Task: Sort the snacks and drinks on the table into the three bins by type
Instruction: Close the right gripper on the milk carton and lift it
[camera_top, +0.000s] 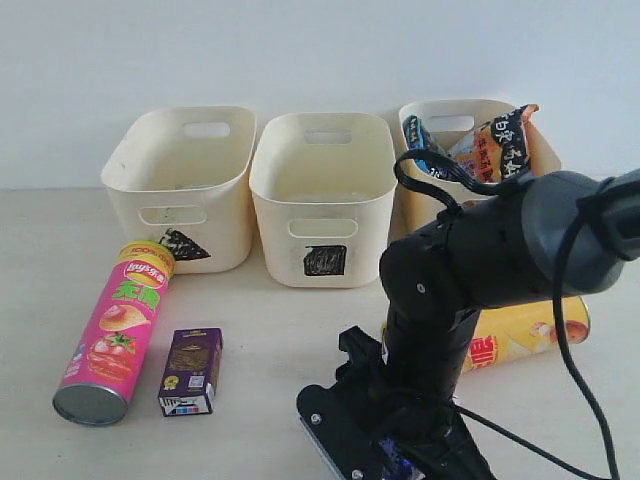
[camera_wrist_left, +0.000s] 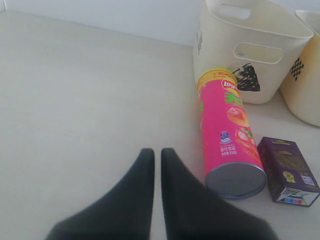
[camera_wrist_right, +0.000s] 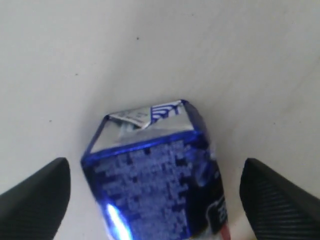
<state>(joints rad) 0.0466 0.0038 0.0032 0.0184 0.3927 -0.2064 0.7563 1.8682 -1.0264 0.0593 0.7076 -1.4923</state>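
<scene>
My right gripper (camera_wrist_right: 155, 165) is open around the blue-and-white soft pack (camera_wrist_right: 150, 175), which lies on the table (camera_wrist_right: 100, 50). There is a gap between the pack and each finger. In the exterior view the right arm hides nearly all of this pack. The pink tube (camera_top: 115, 330) and the purple carton (camera_top: 190, 370) lie side by side at the left front. The yellow tube (camera_top: 525, 335) lies behind the right arm. The orange-black packet (camera_top: 500, 140) and the blue-black packet (camera_top: 425, 140) stand in the right bin (camera_top: 470, 115). My left gripper (camera_wrist_left: 157, 152) is shut and empty, beside the pink tube (camera_wrist_left: 227, 135).
The triangle bin (camera_top: 180, 185) and the square bin (camera_top: 322, 195) stand at the back with nothing showing inside. The right arm covers the right bin's mark. The left wrist view shows the purple carton (camera_wrist_left: 290, 170) and the triangle bin (camera_wrist_left: 250, 45) past the tube.
</scene>
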